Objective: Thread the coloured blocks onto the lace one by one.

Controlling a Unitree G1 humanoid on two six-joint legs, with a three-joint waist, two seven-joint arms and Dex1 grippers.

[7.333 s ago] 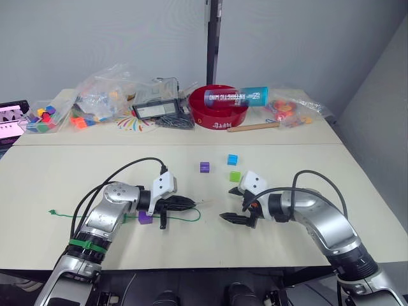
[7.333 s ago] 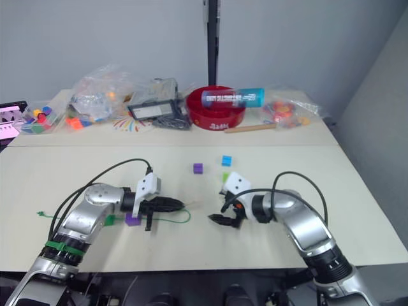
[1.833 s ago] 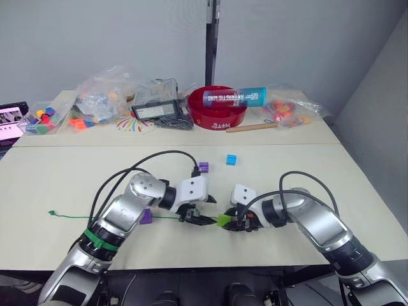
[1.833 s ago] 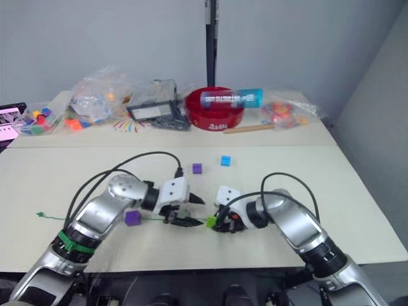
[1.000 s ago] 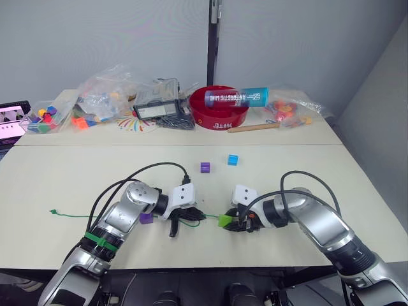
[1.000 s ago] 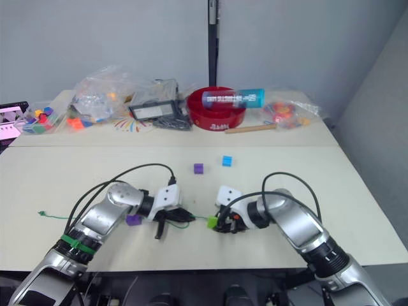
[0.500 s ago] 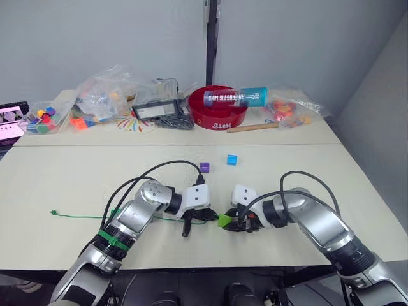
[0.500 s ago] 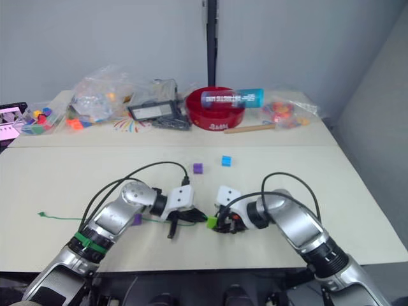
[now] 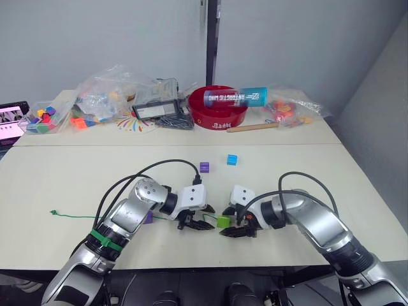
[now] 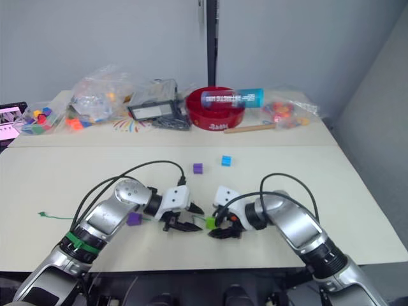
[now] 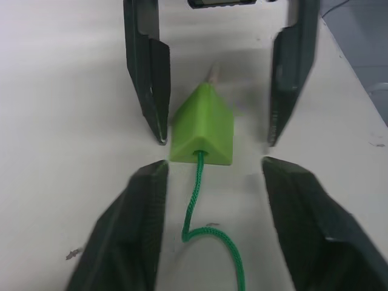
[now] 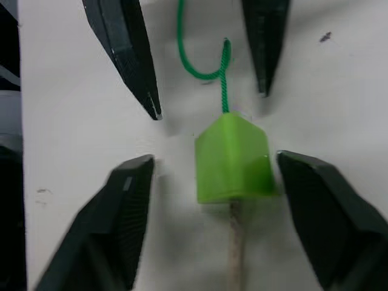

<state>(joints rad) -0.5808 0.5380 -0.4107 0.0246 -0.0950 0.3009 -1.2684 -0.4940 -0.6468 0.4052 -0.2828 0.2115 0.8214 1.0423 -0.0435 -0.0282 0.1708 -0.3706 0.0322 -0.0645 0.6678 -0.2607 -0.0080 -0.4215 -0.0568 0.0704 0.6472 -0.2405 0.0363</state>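
Both the left gripper (image 9: 196, 220) and right gripper (image 9: 234, 227) gape empty around the light green block (image 11: 203, 128); the lace (image 11: 203, 224) already runs through it. Pinch the pale tip (image 12: 233, 270) and draw it along, probably steadying the block.

The lace (image 11: 203, 200) runs off the left wrist view's edge.

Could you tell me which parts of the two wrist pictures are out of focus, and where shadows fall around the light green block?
Left wrist view: the light green block and lace are fairly sharp, the near left gripper fingers soft, with faint shadows on the table beside the far fingers. Right wrist view: the block is crisp, the near right gripper fingers blurred, and a soft shadow lies beside the block.
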